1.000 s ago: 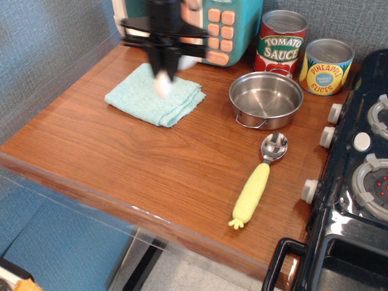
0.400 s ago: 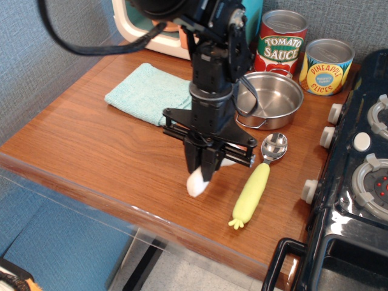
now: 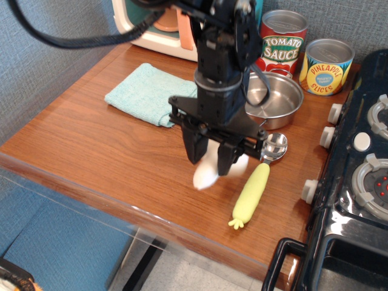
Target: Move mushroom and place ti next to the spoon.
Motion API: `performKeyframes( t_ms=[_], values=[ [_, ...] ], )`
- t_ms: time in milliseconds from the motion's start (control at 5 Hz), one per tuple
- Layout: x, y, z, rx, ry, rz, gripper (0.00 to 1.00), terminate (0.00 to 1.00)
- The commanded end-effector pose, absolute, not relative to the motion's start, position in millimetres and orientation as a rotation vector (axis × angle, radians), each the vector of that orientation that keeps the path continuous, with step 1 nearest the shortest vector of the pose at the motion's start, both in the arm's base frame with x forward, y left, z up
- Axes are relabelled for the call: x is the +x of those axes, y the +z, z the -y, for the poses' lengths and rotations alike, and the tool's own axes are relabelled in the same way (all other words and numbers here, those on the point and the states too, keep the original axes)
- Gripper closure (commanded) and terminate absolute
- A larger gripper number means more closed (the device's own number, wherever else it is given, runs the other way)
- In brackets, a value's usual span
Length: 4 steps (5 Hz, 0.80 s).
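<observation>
One tool (image 3: 211, 159) over mushroom (image 3: 206, 176), spoon (image 3: 257, 183) beside; pot (image 3: 271, 99) behind.

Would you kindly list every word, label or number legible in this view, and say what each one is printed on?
"TOMATO SAUCE": on the red can at the back of the counter.
"PINEAPPLE SLICES": on the yellow can beside it; the smaller print in its blue centre is too small to read.
The orange buttons of the teal toy appliance are mostly hidden by the arm; nothing is legible there.
The spoon carries no text.
</observation>
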<state>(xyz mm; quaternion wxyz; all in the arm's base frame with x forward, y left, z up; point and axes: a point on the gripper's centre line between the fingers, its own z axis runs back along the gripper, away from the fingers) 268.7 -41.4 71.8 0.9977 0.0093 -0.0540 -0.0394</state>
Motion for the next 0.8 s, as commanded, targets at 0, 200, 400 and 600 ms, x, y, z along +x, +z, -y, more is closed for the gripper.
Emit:
performKeyframes(
  t_ms=[0,200,400,600],
  values=[
    [259.7,104.1,34.1,0.039,-0.071,0.163,0.0,0.0],
    [259.7,104.1,34.1,0.039,-0.071,0.163,0.0,0.0],
    [259.7,104.1,34.1,0.039,-0.071,0.163,0.0,0.0],
    [259.7,104.1,34.1,0.039,-0.071,0.163,0.0,1.0]
  ],
)
